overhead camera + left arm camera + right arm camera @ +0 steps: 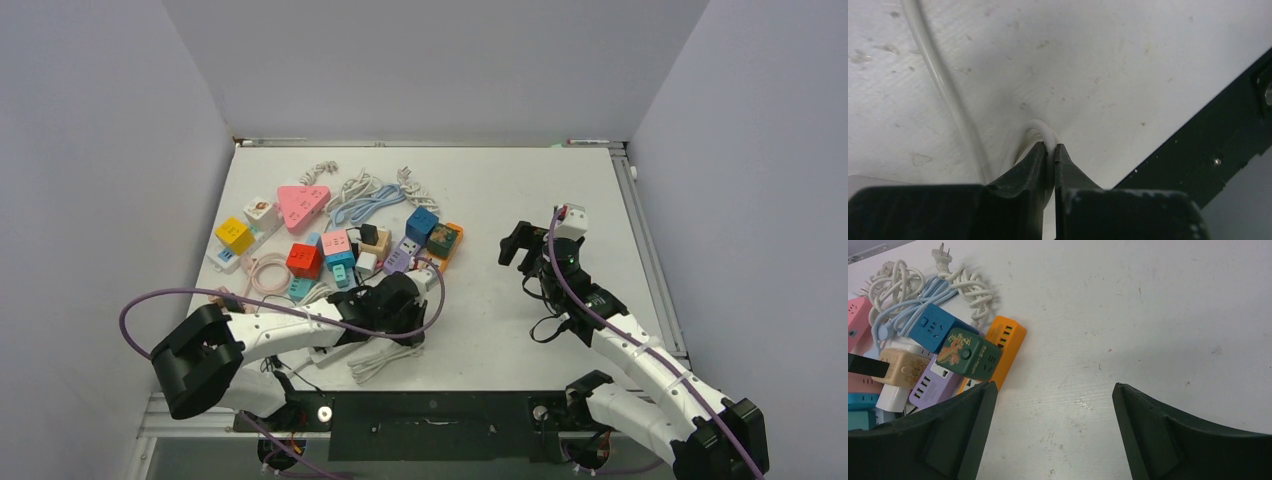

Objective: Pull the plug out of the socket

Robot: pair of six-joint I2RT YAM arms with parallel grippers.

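Observation:
My left gripper [1049, 146] is shut on a loop of white cable [1045, 129], pinched between the fingertips just above the table. In the top view the left gripper [412, 338] is at a white cable bundle [383, 362], beside a white power strip [335, 352] partly hidden under the arm. I cannot see this cable's plug. A black plug [368, 234] sits in a beige socket cube [377, 245] in the pile; they also show in the right wrist view, plug [868, 365] and cube [903, 369]. My right gripper [1054, 385] is open and empty over bare table, right of the pile [518, 245].
A pile of coloured sockets lies at the left: pink triangle [302, 205], yellow cube [235, 235], red cube [304, 260], blue cube [933, 329], green cube [968, 354], orange strip [1005, 342]. Coiled cables [365, 195] lie behind. The table's black front edge [1218, 150] is close to the left gripper.

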